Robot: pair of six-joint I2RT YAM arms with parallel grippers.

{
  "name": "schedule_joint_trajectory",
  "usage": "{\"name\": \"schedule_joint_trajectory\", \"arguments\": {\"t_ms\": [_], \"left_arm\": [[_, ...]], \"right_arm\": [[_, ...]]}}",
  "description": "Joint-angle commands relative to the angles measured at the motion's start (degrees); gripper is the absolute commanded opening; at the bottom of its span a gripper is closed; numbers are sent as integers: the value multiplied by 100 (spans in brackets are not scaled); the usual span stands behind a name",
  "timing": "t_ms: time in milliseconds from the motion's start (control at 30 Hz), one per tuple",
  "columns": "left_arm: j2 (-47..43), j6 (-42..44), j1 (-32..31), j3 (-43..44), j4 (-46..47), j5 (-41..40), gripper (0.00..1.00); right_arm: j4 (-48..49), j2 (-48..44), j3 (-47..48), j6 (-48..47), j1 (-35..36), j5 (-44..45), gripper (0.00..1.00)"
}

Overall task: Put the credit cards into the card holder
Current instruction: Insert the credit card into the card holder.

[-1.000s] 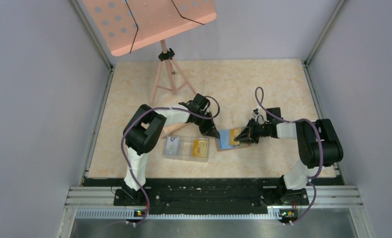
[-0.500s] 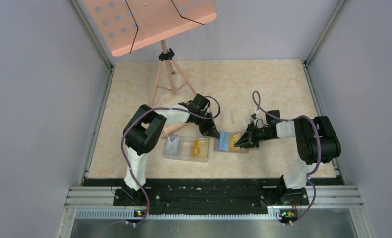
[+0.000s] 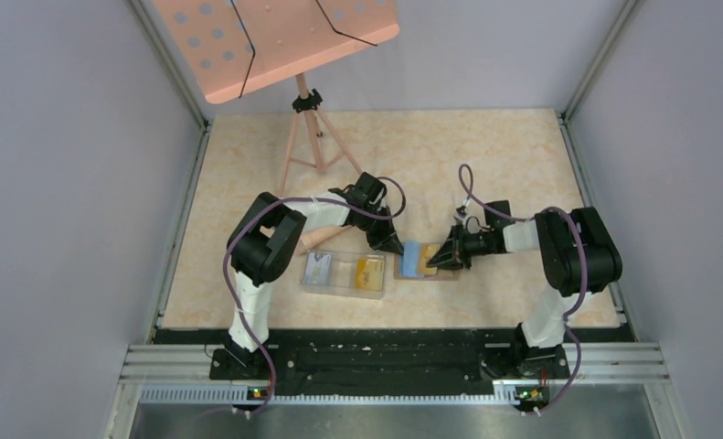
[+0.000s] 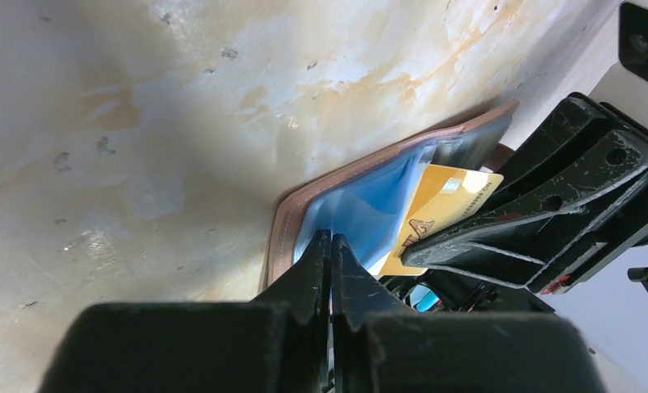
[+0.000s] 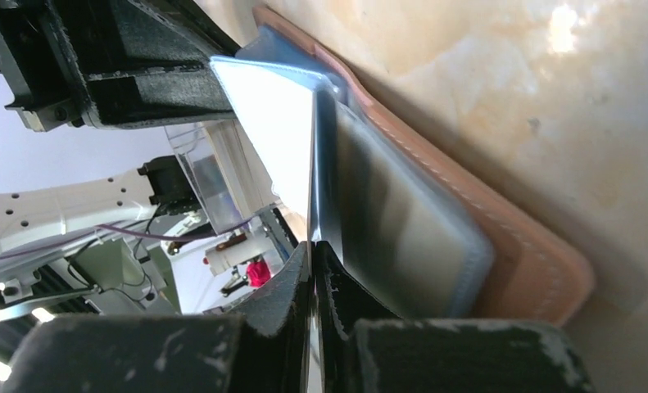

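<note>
Insertion under way: right gripper [image 5: 312,250] pinching yellow card [image 4: 445,199] at the mouth of the holder [image 4: 369,190], mid-table, left gripper [image 4: 330,250] pressed shut, pinning it down; next likely calls for sliding card deeper, then letting go.

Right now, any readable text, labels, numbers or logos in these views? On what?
Nothing legible in any view.
yellow card: a dark mark, too blurred to read.
pale card and orange card in the clear tray: marks too small to read.
card holder: no print visible.
</note>
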Motion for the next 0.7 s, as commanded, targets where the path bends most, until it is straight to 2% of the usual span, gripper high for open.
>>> {"name": "schedule_joint_trajectory", "arguments": {"t_ms": [0, 100, 167, 433, 667], "left_arm": [[1, 136, 9, 144, -119, -55, 0], [9, 144, 11, 138, -118, -42, 0], [19, 146, 12, 138, -119, -34, 0], [21, 171, 3, 207, -160, -34, 0], [44, 222, 4, 247, -223, -46, 0]], "right_arm": [[331, 100, 316, -42, 102, -83, 5], [3, 202, 488, -330, 112, 50, 7], [-576, 274, 637, -637, 127, 249, 9], [-2369, -370, 1185, -1377, 431, 1916, 42], [-2869, -490, 1528, -1387, 740, 2664, 50]]}}
